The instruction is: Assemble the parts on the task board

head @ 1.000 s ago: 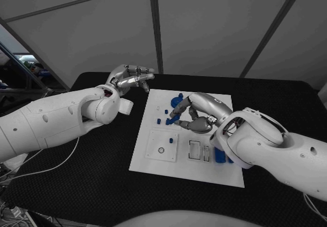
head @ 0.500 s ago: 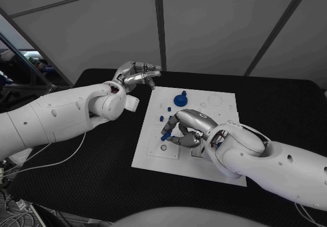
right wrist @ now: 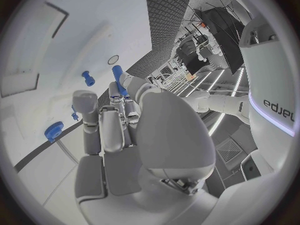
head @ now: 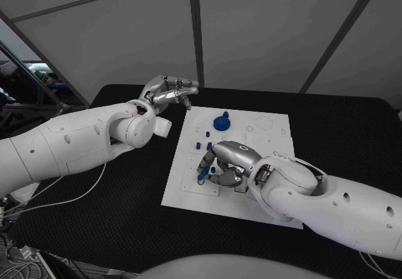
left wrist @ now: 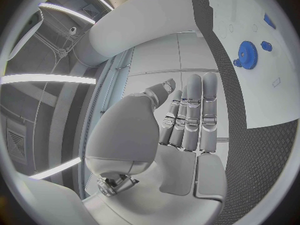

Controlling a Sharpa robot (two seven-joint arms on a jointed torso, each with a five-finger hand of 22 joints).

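Since a moment ago the right hand [head: 225,167] has slid down the task board [head: 272,136] toward its lower-left part, pinching a blue peg [head: 204,165] over a round hole. At upper centre sits a blue gear [head: 222,122]. Farther up-left, the left hand [head: 170,93] hovers empty, fingers loosely apart.

The silver right hand [head: 225,165] covers the middle of the white rectangular task board [head: 189,197], hiding the recesses beneath it. The slim blue peg [head: 202,170] at its fingertips is partly hidden, and whether its tip touches the board cannot be told.
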